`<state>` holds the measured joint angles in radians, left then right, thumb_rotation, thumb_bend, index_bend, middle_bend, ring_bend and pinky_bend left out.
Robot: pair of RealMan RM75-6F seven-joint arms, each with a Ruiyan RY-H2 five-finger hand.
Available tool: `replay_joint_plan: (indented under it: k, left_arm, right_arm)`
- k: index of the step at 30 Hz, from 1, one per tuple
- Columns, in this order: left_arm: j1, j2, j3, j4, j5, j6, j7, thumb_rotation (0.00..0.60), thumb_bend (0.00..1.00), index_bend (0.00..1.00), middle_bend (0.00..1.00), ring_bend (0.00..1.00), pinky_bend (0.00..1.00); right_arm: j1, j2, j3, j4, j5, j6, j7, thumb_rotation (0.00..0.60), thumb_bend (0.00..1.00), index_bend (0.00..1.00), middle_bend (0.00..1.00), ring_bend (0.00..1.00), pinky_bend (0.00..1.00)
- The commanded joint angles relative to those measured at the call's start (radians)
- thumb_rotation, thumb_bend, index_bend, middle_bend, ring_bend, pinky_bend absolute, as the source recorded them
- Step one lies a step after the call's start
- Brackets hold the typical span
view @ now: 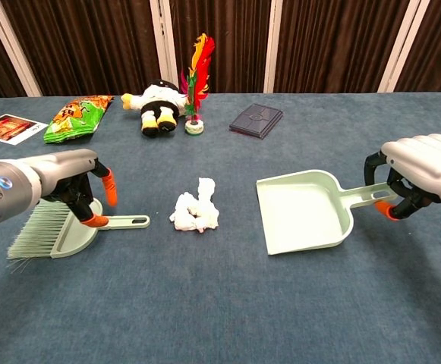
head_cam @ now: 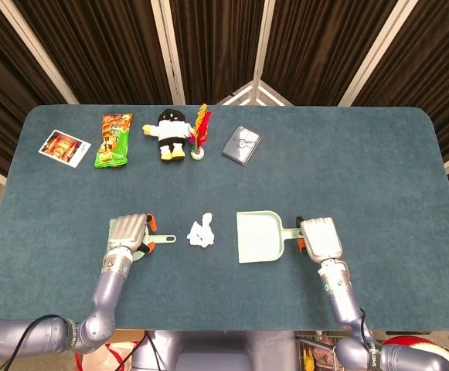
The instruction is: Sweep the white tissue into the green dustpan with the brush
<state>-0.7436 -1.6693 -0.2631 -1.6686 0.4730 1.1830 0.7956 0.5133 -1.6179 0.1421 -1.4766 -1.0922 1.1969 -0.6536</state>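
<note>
Green was the colour of both tools on my blue table [head_cam: 379, 170]. My left hand [head_cam: 129, 233] sat right on top of the brush [view: 57, 229], so from the head view most of the brush was hidden under it. Only the end of the handle poked out toward the tissue. From the chest view I could see the bristles sticking out on the near side of that hand. Its orange fingertips [view: 109, 186] were apart, one raised and one down by the handle. I could not tell if it had really gripped the brush.

My right hand [view: 421, 173] was curled around the handle of the green dustpan [view: 303, 208]. The dustpan lay flat, just beside that hand, with its wide mouth facing the tissue. The arm behind the hand was cut off at the edge of the chest view.

The white tissue [view: 196, 211] lay crumpled between my two hands, touching neither the brush nor the dustpan.

Well away from both hands, along the back of the table, I saw a photo card [head_cam: 64, 147], a snack bag [head_cam: 113, 140], a plush toy [head_cam: 171, 132], a feather shuttlecock [head_cam: 199, 131] and a dark flat case [head_cam: 242, 144]. The print on the bag was too small to read.
</note>
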Motion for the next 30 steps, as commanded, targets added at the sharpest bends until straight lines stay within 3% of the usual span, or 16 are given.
replay_joint_plan:
  k: [1,17,20,22,25,30]
  left_arm:
    - [-0.008,-0.011,0.002,0.014,-0.007,0.001,-0.002,0.6,0.41,0.45,0.98,0.97,1.0]
    - [-0.031,-0.061,0.01,0.077,-0.062,-0.017,-0.02,0.6,0.41,0.46,0.98,0.97,1.0]
    - [-0.034,-0.066,0.011,0.085,-0.068,-0.022,-0.024,0.6,0.45,0.54,0.99,0.98,1.0]
    - [-0.034,-0.071,0.01,0.089,-0.062,-0.019,-0.034,0.6,0.53,0.66,1.0,1.0,1.0]
    - [-0.028,-0.079,0.003,0.09,-0.038,-0.011,-0.066,0.6,0.61,0.77,1.0,1.0,1.0]
    - [-0.019,-0.077,-0.033,0.063,-0.007,0.001,-0.129,0.6,0.64,0.81,1.0,1.0,1.0]
  right_arm:
    - [-0.001,0.002,0.0,-0.001,0.001,0.0,0.003,0.6,0.43,0.65,0.89,0.92,0.87]
    - [-0.008,0.009,-0.011,-0.014,-0.004,0.007,-0.003,0.6,0.44,0.65,0.89,0.92,0.87]
    - [-0.01,0.008,-0.014,-0.017,-0.006,0.009,-0.005,0.6,0.44,0.65,0.89,0.92,0.87]
    - [-0.011,0.008,-0.017,-0.019,-0.008,0.01,-0.007,0.6,0.44,0.65,0.89,0.92,0.87]
    - [-0.006,0.005,-0.015,-0.018,-0.009,0.007,-0.012,0.6,0.44,0.65,0.89,0.92,0.87]
    - [-0.002,-0.006,-0.013,-0.019,-0.001,0.01,-0.034,0.6,0.44,0.65,0.89,0.92,0.87]
